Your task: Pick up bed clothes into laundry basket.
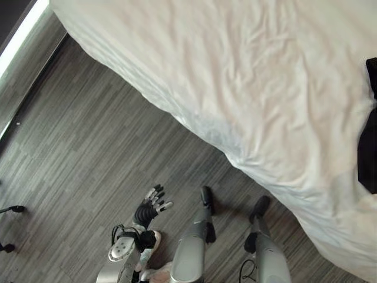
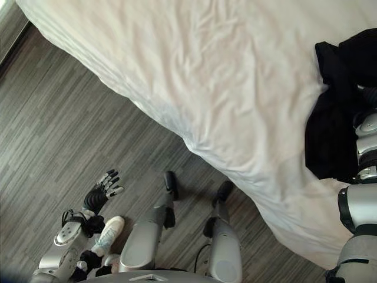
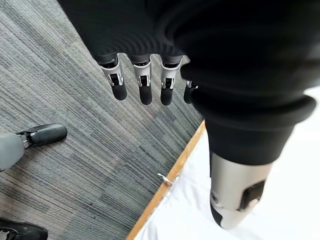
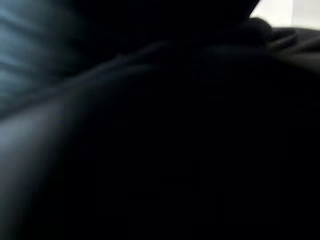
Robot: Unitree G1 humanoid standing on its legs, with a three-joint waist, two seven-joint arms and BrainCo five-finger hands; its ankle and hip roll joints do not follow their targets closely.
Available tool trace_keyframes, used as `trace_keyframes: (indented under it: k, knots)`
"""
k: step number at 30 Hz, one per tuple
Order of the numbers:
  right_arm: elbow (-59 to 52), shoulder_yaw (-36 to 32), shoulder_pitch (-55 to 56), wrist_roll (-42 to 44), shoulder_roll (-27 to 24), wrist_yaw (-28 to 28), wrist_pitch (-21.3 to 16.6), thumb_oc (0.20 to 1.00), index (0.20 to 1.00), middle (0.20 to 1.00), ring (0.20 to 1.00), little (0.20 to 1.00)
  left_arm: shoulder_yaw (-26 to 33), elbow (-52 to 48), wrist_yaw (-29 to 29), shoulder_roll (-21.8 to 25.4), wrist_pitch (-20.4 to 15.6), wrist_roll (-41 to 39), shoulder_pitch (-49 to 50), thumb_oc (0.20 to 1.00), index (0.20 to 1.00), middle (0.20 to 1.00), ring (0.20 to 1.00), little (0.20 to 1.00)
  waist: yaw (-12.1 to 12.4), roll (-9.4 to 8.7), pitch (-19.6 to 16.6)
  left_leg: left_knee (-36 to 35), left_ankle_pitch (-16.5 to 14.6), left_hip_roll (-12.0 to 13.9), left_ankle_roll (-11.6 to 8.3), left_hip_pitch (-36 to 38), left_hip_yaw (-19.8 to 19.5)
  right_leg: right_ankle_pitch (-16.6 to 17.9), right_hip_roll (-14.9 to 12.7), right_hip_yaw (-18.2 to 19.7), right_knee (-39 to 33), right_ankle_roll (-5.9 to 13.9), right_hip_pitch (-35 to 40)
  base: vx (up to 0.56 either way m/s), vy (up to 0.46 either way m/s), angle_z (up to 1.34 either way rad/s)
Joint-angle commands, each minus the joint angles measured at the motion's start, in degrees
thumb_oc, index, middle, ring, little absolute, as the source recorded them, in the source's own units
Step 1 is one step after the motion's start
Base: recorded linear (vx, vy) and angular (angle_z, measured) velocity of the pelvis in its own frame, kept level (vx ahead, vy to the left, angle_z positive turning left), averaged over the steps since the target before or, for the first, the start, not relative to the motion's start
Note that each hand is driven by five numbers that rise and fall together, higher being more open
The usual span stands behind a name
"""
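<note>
A heap of black clothes [image 2: 333, 130] lies on the white bed [image 2: 206, 76] at its right side, near the bed's edge; a part of the heap [image 1: 368, 153] shows in the left eye view too. My right arm reaches into the heap from the lower right, and its hand is buried in the dark cloth [image 4: 160, 150]. Low at my left side, my left hand [image 2: 105, 188] hangs over the wooden floor with straight fingers [image 3: 142, 85] and holds nothing.
The bed's edge runs slantwise from upper left to lower right, with grey wood floor [image 1: 88, 153] beside it. A bright strip [image 1: 20, 35] borders the floor at the upper left. Small black feet of some object [image 1: 15, 209] stand at the far left.
</note>
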Motion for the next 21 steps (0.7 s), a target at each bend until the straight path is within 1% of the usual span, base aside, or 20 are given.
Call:
trace_keyframes:
  k: [1,2,3,4,5,6,8,9,10,11,13,14,16,17,18,19,20,21]
  knots:
    - [-4.7,2.0,8.2,3.1,2.2,4.6,-0.6,0.200,0.200,0.200,0.200,0.200,-0.1,-4.5,-1.3,-0.5,-1.9,-2.7,2.0,1.000,1.000,1.000,1.000,1.000,-1.0,2.65,0.4,-3.1,2.9,4.7,-8.82,4.4,-3.4,-8.4,-1.4,-0.3,0.9,6.26,4.4,0.00,0.052,-0.03]
    - [-9.8,-0.5,12.2,3.0,2.6,4.0,-0.9,0.200,0.200,0.200,0.200,0.200,0.8,-5.2,-1.5,-0.4,-1.7,-2.8,2.4,1.000,1.000,1.000,1.000,1.000,-1.6,2.89,0.3,-3.1,2.3,4.4,-8.58,5.7,-3.0,-8.7,-1.6,-0.3,0.9,6.15,5.6,0.03,0.096,-0.02]
    - [-20.7,-5.9,20.3,3.6,4.2,3.1,-1.3,0.200,0.200,0.200,0.200,0.200,3.6,-7.2,-0.8,-0.2,-2.1,-2.8,3.3,1.000,1.000,1.000,1.000,1.000,-2.5,2.93,0.1,-2.4,0.8,3.1,-7.58,9.1,-4.0,-9.0,-2.1,0.1,0.9,6.08,8.1,0.02,0.070,-0.05]
    - [-21.4,-6.6,21.2,3.5,4.4,3.0,-1.0,0.200,0.200,0.200,0.200,0.200,3.5,-7.3,-0.7,0.0,-2.0,-2.8,3.5,1.000,1.000,1.000,1.000,1.000,-2.3,2.79,0.3,-2.4,0.7,3.0,-7.54,9.4,-4.0,-9.0,-2.2,0.1,0.9,6.14,8.4,0.03,0.089,-0.10]
    - [-25.3,-8.8,24.0,3.4,5.2,2.9,-1.3,0.200,0.200,0.200,0.200,0.200,4.6,-7.9,-0.4,0.0,-2.1,-3.0,3.6,1.000,1.000,1.000,1.000,1.000,-2.4,2.64,0.3,-1.1,-0.8,2.1,-7.16,10.3,-5.4,-9.0,-2.4,0.7,0.9,6.01,9.3,-0.09,0.076,-0.11]
    - [-30.1,-11.3,26.1,3.6,5.4,2.4,-1.9,0.200,0.200,0.200,0.200,0.200,6.1,-9.1,0.1,0.0,-2.6,-3.1,3.8,1.000,1.000,1.000,1.000,1.000,-2.4,1.94,0.8,3.6,-2.9,0.5,-6.43,9.5,-8.0,-7.4,-2.9,1.3,0.9,5.46,9.3,-0.10,0.111,-0.16]
    - [-37.4,-13.9,28.0,3.9,6.8,1.7,-2.7,0.200,0.200,0.200,0.200,0.200,7.2,-10.0,1.1,-1.0,-3.1,-3.9,3.3,1.000,1.000,1.000,1.000,1.000,-1.9,0.44,1.1,8.8,-7.6,-1.9,-6.93,10.2,-15.5,-7.2,-3.6,4.1,0.9,5.07,10.0,-0.13,0.169,-0.53]
    - [-40.1,-14.7,28.9,3.4,8.0,1.9,-2.7,0.200,0.200,0.200,0.200,0.200,7.1,-10.0,1.3,-1.6,-3.0,-3.9,3.1,1.000,1.000,1.000,1.000,1.000,-1.8,-0.03,0.5,8.4,-8.9,-2.2,-6.74,11.9,-18.7,-7.2,-3.4,5.5,0.9,5.05,10.1,-0.08,0.291,-1.38]
    - [-49.5,-19.6,34.6,1.2,10.0,2.4,-3.0,0.200,0.200,0.200,0.200,0.200,6.2,-12.0,1.7,-3.0,-2.5,-3.0,2.5,1.000,1.000,1.000,1.000,1.000,-3.1,-0.49,-2.1,3.4,-9.7,-3.0,-5.31,17.0,-22.8,-6.6,-2.9,7.6,0.9,5.31,10.4,-0.01,0.290,-1.47]
    - [-52.6,-22.7,38.2,0.8,11.2,2.8,-3.3,0.200,0.200,0.200,0.200,0.200,5.6,-13.1,1.6,-3.8,-1.9,-2.4,1.9,1.000,1.000,1.000,1.000,1.000,-4.5,-0.45,-3.3,1.4,-9.8,-2.5,-5.02,19.1,-21.2,-6.4,-3.1,7.0,0.9,5.57,11.2,0.02,0.300,-1.22]
    - [-58.0,-26.0,42.8,-0.9,14.5,3.1,-3.0,0.200,0.200,0.200,0.200,0.200,5.0,-14.8,0.8,-3.3,-1.3,-1.3,1.5,1.000,1.000,1.000,1.000,1.000,-6.1,-1.44,-5.0,-2.7,-9.2,-3.7,-3.63,23.5,-18.8,-4.2,-4.7,6.7,1.5,6.36,11.7,0.00,0.212,-0.38]
    - [-60.7,-28.1,45.6,-1.4,16.1,3.9,-2.8,0.200,0.200,0.200,0.200,0.200,4.7,-15.6,0.2,-3.1,-1.1,-1.1,0.6,1.000,1.000,1.000,1.000,1.000,-7.4,-1.98,-5.2,-3.1,-9.8,-4.2,-3.18,24.4,-18.1,-3.7,-5.4,7.6,3.2,6.85,11.3,-0.09,0.172,-0.28]
    - [-63.6,-29.2,47.7,-2.5,18.6,3.9,-3.0,0.200,0.200,0.200,0.200,0.200,4.4,-17.5,0.4,-2.3,-1.2,0.0,-1.1,1.000,1.000,1.000,1.000,1.000,-9.5,-2.26,-5.4,-3.1,-10.3,-5.0,-2.21,25.3,-17.3,-3.5,-5.7,9.2,6.0,8.01,9.6,-0.21,0.130,-0.57]
    - [-64.3,-29.1,48.2,-3.0,20.1,4.0,-2.8,0.200,0.200,0.200,0.200,0.200,4.7,-18.7,0.9,-1.5,-1.3,0.8,-2.5,1.000,1.000,1.000,1.000,1.000,-9.2,-2.30,-4.9,-3.1,-10.4,-5.0,-1.76,25.8,-15.6,-3.7,-6.3,7.7,9.4,8.24,7.7,-0.27,0.107,-0.71]
    - [-64.8,-28.6,47.9,-3.6,20.4,4.4,-2.7,0.200,0.200,0.200,0.200,0.200,5.3,-19.4,1.1,-1.2,-1.4,1.0,-3.2,1.000,1.000,1.000,1.000,1.000,-8.8,-1.93,-4.7,-3.1,-10.2,-4.8,-1.49,25.8,-14.6,-4.7,-7.1,4.4,11.4,7.86,7.4,-0.27,0.079,-0.89]
    - [-64.9,-28.2,48.0,-4.0,20.8,4.5,-2.8,0.200,0.200,0.200,0.200,0.200,5.7,-20.6,1.6,-1.3,-1.6,1.2,-3.5,1.000,1.000,1.000,1.000,1.000,-8.3,-1.52,-4.7,-3.1,-10.1,-4.4,-1.23,25.7,-12.9,-6.4,-8.0,0.3,12.7,7.17,8.4,-0.28,0.034,-1.76]
    - [-65.3,-26.6,47.9,-4.0,22.6,5.1,-2.7,0.200,0.200,0.200,0.200,0.200,5.6,-21.8,2.0,-2.1,-1.4,1.2,-3.5,1.000,1.000,1.000,1.000,1.000,-7.8,-1.57,-5.2,-3.1,-9.6,-3.6,-0.67,26.2,-9.2,-8.8,-9.7,-4.5,17.1,5.39,9.9,-0.23,-0.023,-2.05]
    - [-65.6,-25.6,47.6,-3.7,23.7,5.8,-2.9,0.200,0.200,0.200,0.200,0.200,5.0,-22.4,1.5,-2.1,-1.1,0.9,-3.7,1.000,1.000,1.000,1.000,1.000,-8.0,-1.51,-6.3,-3.1,-10.1,-2.9,-0.51,26.4,-7.2,-10.5,-10.4,-5.8,18.6,5.65,12.2,-0.17,-0.067,-2.04]
